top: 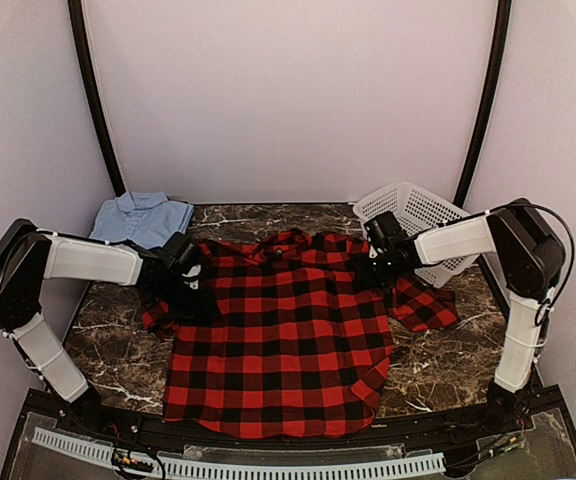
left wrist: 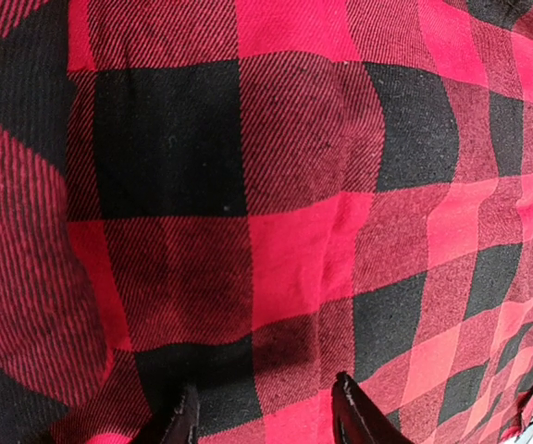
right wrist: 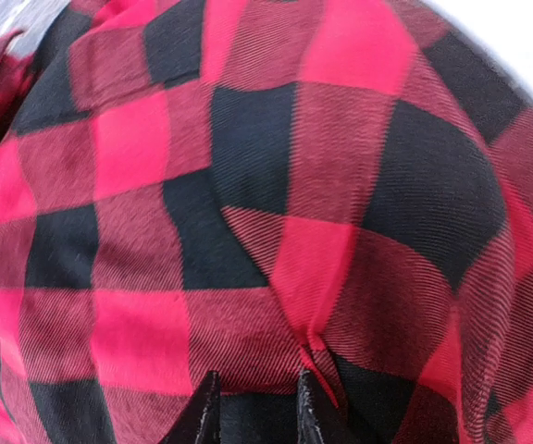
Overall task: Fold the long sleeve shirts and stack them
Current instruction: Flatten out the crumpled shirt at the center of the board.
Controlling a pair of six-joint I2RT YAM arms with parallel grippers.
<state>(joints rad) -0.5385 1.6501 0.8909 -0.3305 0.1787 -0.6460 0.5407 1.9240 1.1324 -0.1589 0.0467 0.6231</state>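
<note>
Progress: blue shirt (top: 144,216) at 10 o'clock, apparently folded. Flannel (top: 278,340) at centre, spread flat, unfolded and not yet stacked.
Left gripper (left wrist: 271,418): on the flannel's 10 o'clock shoulder, half apart, grip not discernible.
Right gripper (right wrist: 257,407): on its 2 o'clock shoulder, narrow, opening.

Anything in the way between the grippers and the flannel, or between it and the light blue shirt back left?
Nothing visible. The left gripper and right gripper sit on the flannel shirt at its shoulders. Between it and the light blue shirt is only table, with the left arm reaching over.
</note>
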